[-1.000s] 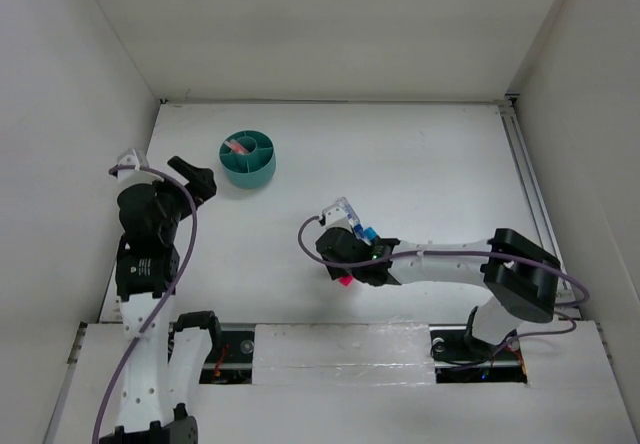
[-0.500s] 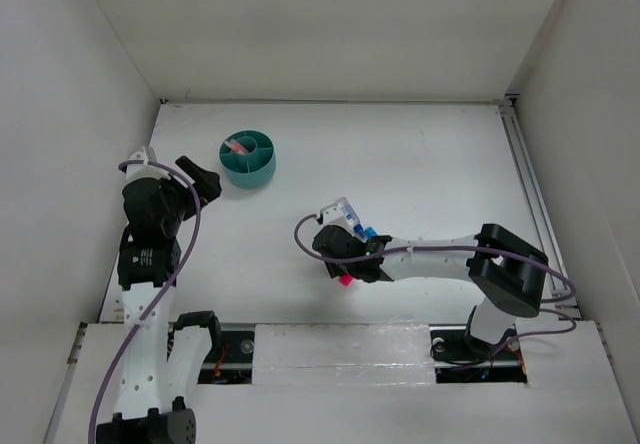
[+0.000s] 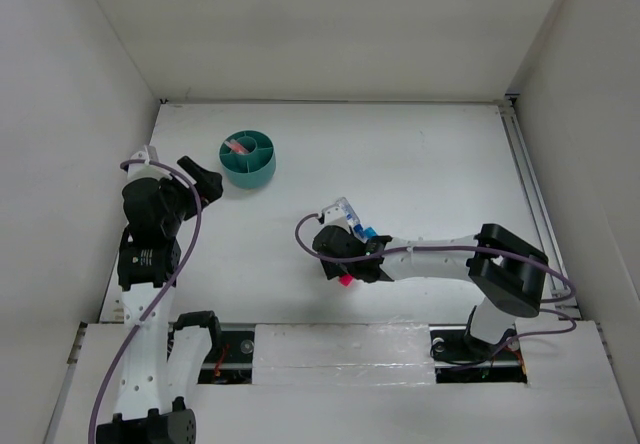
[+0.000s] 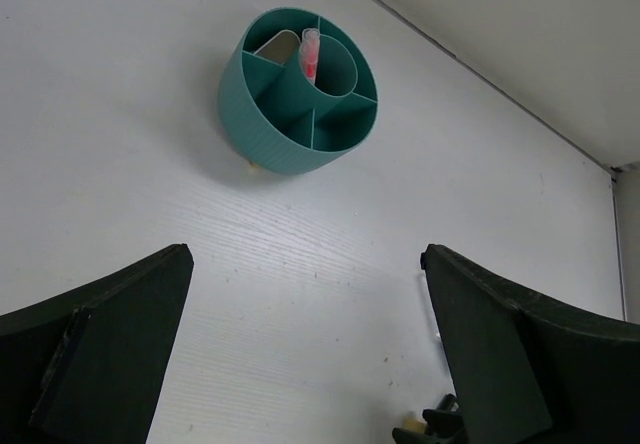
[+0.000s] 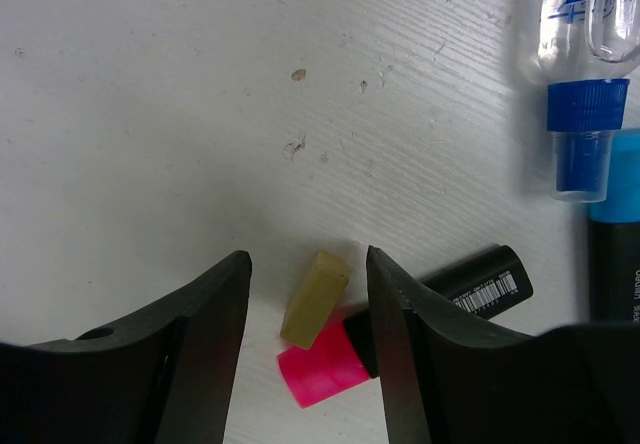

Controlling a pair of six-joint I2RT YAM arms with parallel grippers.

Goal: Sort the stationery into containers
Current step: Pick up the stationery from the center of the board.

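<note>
The round teal tub (image 3: 247, 158) stands at the far left and also shows in the left wrist view (image 4: 298, 89), with a salmon-pink pen (image 4: 310, 52) leaning in it. My left gripper (image 3: 200, 176) is open and empty, near and left of the tub. My right gripper (image 3: 338, 264) is open and low over the table's middle. In the right wrist view its fingers (image 5: 210, 314) straddle the small beige eraser (image 5: 315, 299), which touches the pink highlighter with the black barrel (image 5: 325, 364). A clear-blue tube (image 5: 580, 84) and a blue marker (image 5: 615, 254) lie just to the right.
White walls close in the table on the left, far and right sides. A metal rail (image 3: 530, 184) runs along the right edge. A tiny tan speck (image 4: 252, 169) lies at the tub's base. Purple cables loop off both arms.
My left arm has swung slightly toward the tub. My right gripper has shifted a little to the left over the eraser and highlighter. Both grippers stay open.
</note>
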